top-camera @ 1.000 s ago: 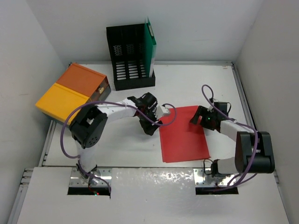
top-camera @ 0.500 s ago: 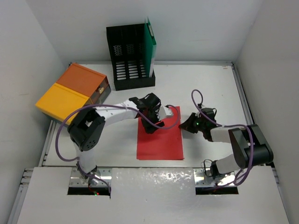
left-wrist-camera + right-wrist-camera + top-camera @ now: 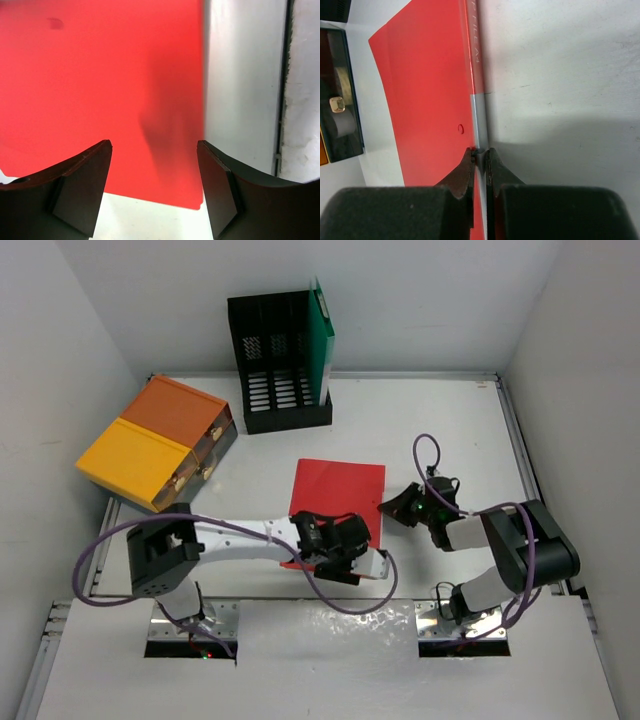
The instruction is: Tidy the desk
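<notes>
While right gripper (image 3: 479,152) clamps red folder (image 3: 337,495) by spine, left gripper (image 3: 154,146) sits jaws apart over near edge; black rack (image 3: 280,360), drawer box (image 3: 155,440) close together behind on desk (image 3: 450,420).

White counter (image 3: 455,430), flat and level, boxed in by walls on three sides.
It is a large rectangular top with a plain matte white surface. Thin metal rails (image 3: 517,445) run along its left, right and far edges, and white walls (image 3: 420,300) rise just outside them. It carries three things, two of them close together. A black mesh rack (image 3: 270,370) stands upright at the far edge, against the back wall. An orange-and-yellow drawer box (image 3: 155,440) sits at the far left, by the left rail. A red folder (image 3: 340,490) lies flat near the middle, toward the near side. The far right corner is bare white.
</notes>
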Action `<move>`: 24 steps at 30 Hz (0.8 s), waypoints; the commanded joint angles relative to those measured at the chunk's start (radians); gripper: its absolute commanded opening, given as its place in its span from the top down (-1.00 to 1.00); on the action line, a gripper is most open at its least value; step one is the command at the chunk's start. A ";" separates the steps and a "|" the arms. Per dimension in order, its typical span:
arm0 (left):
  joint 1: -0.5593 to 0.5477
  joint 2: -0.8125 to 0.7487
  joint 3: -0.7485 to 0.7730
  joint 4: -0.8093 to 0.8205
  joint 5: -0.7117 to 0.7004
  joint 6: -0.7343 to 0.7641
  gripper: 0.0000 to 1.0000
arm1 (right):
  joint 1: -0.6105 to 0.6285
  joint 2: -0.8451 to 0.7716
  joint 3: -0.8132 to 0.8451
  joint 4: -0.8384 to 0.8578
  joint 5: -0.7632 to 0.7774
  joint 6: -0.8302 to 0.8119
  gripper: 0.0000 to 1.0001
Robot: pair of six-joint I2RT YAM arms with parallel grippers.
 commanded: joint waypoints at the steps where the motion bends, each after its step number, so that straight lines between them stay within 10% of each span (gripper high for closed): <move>1: -0.080 0.023 -0.039 0.151 -0.091 0.009 -0.35 | 0.004 -0.048 0.038 -0.042 0.018 -0.022 1.00; 24: -0.174 0.118 -0.102 0.445 -0.192 -0.081 -0.34 | 0.006 -0.159 0.048 -0.071 -0.028 0.026 1.00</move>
